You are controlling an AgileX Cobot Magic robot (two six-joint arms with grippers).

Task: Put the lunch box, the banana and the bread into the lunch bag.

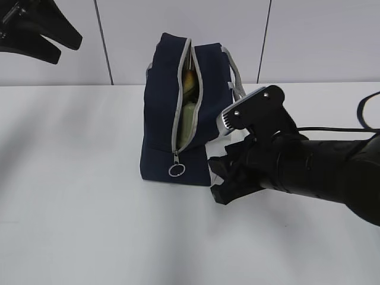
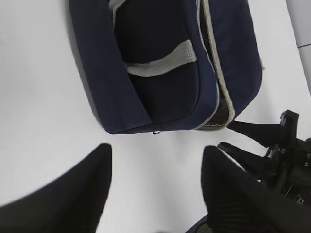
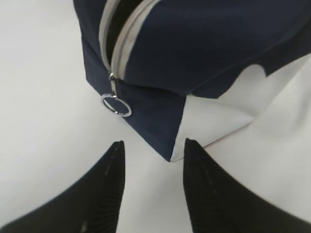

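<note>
Packing looks all but finished: through the parted zipper of the lunch bag (image 1: 189, 113) a pale green shape, probably the lunch box (image 1: 186, 122) lid, shows low down, with something yellowish above it that may be the banana (image 1: 188, 81). The bread cannot be made out, though nothing of the task lies loose on the table (image 1: 77, 196).

The right gripper (image 3: 153, 160) hovers low at the bag's near bottom corner, jaws parted and holding nothing. The corner sits just ahead of the fingertips, and the ring pull (image 3: 116, 105) hangs slightly beyond and to the left of them. The left gripper (image 2: 155, 165) is lifted well above and to the far side of the bag, also spread wide and empty, looking down on a grey strap handle (image 2: 160, 62).

With the contents apparently inside, the step in hand seems to be closing up. That would call for the right gripper to shift a little left onto the ring and pinch it, perhaps with the left steadying the bag.
</note>
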